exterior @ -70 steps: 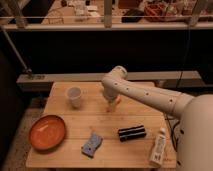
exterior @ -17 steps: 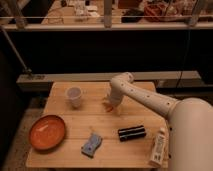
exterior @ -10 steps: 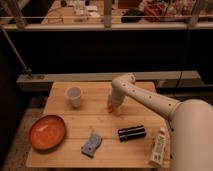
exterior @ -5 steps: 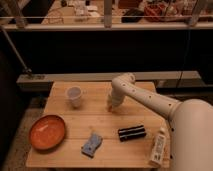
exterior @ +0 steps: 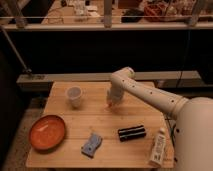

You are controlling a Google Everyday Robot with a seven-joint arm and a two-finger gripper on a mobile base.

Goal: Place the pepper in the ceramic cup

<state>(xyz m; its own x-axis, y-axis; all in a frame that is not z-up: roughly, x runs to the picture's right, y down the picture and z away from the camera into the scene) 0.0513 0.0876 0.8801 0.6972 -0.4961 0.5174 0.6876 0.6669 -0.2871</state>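
Below the shut gripper (exterior: 111,102), whose arm (exterior: 150,95) wears a smooth matt off-white shell, lies the pale planked wooden table (exterior: 65,155), and left of the jaws the ceramic cup (exterior: 74,96) looks matt, the orange plate (exterior: 47,132) faintly glossy.

Pale cream-white shell all over, smooth and matte. Broad rounded body mass (exterior: 197,135) filling the lower right, beside the tabletop's (exterior: 75,120) right edge. 1 arm (exterior: 150,95) of thick tubular links, tapering slightly from the body, with a row of small dark dots along its upper side. Rounded elbow cap (exterior: 122,77) at the top. Gripper (exterior: 111,103) in the same pale tone, over the middle of the tabletop toward its far edge, fingers drawn together.
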